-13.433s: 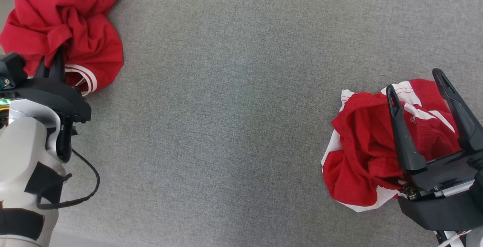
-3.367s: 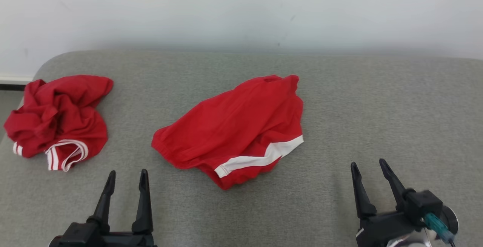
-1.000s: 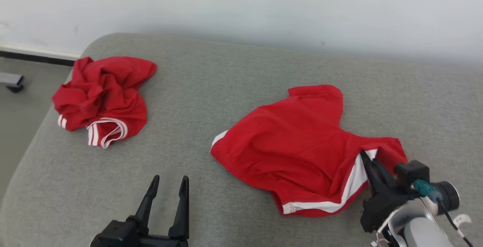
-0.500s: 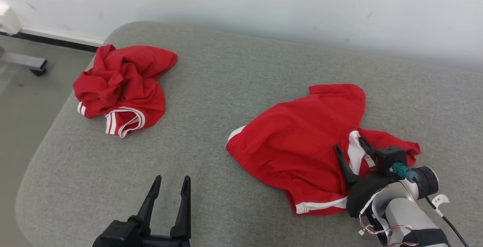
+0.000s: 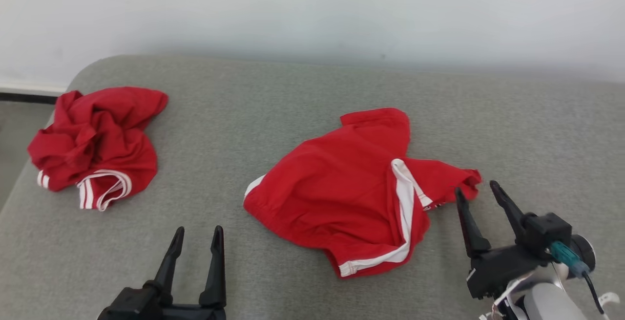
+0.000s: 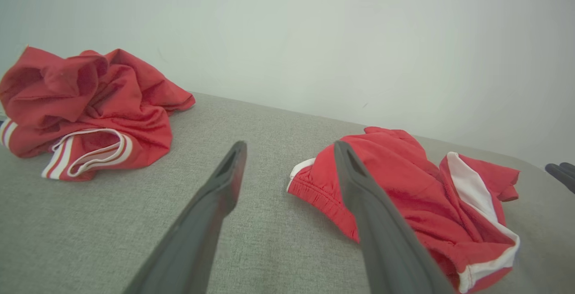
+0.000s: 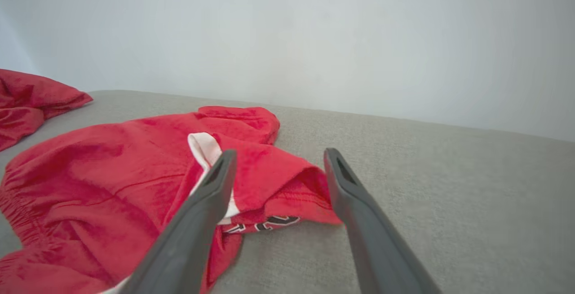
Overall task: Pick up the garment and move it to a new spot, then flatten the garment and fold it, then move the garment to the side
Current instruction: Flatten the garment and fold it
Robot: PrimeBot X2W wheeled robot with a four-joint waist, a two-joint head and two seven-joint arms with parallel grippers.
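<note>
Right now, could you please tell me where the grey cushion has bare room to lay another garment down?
Bare cushion lies between the crumpled red garment and the red shorts, along the back by the wall, and at far right past the right pincer. It is crowded at the shorts' right hem, near that pincer.

soft even light, slight blur

there were 2 red garments: shorts [image 5: 337,198] & a crumpled heap [image 5: 97,139]; 2 grippers: left gripper [image 5: 198,229] & right gripper [image 5: 476,187]; 1 grey cushion [image 5: 293,100].
</note>
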